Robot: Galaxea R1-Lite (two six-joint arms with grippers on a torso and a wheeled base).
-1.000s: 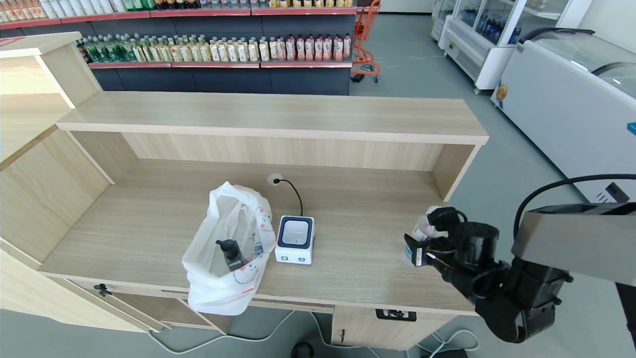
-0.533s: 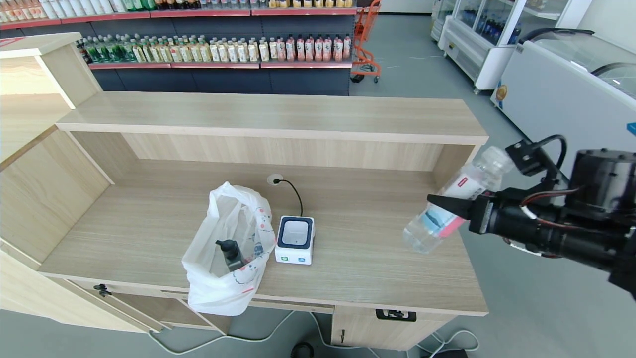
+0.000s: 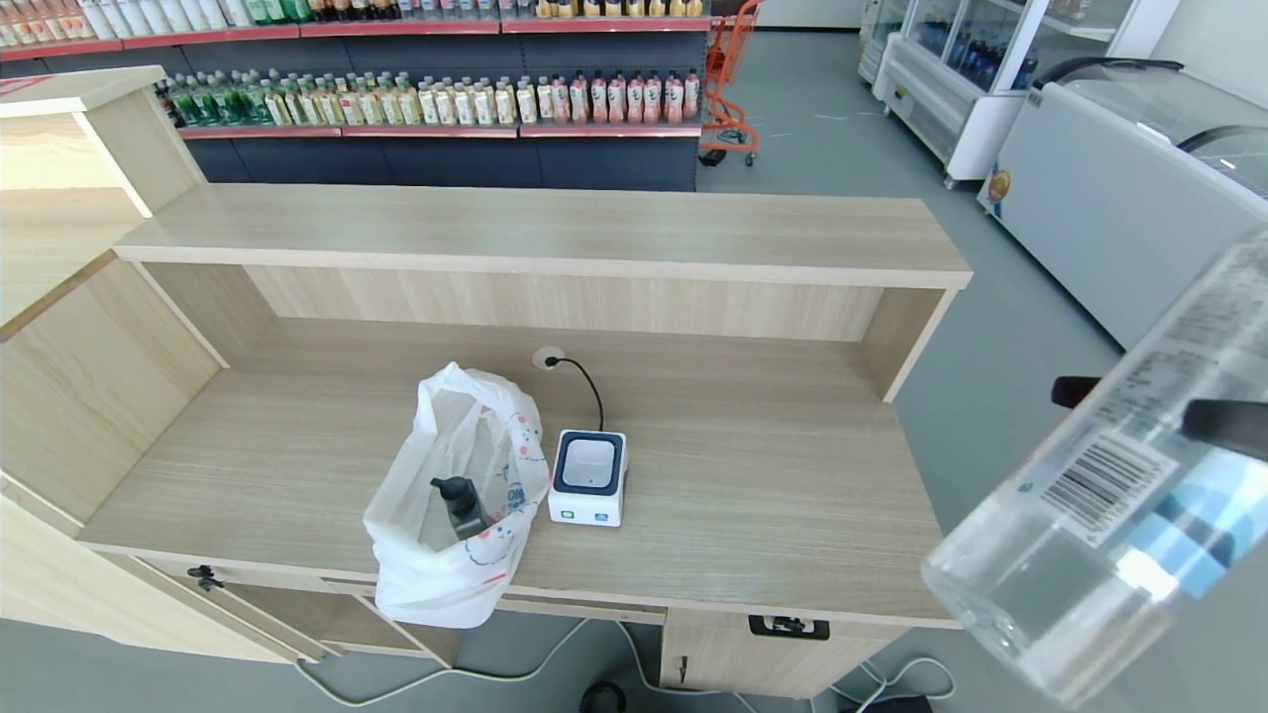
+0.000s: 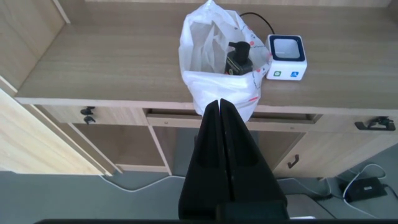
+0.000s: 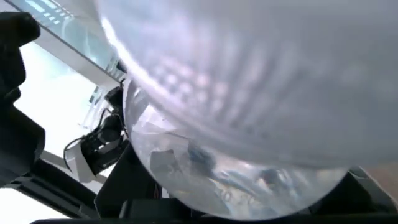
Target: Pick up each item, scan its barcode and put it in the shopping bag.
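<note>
Water bottle (image 3: 1090, 515) held up near right in clenched right fingers (image 3: 1223, 421), barcode (image 3: 1100, 480) showing, likely orienting for scanner (image 3: 588, 477); left fingers (image 4: 211, 155) pressed together, empty.

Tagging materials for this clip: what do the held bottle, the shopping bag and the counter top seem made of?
The bottle: clear, glossy plastic most likely; the floor shows through it. The shopping bag: thin white plastic film, crinkled and partly see-through. The counter top: matte wood-grain board, possibly laminate; the look leaves that open.
</note>
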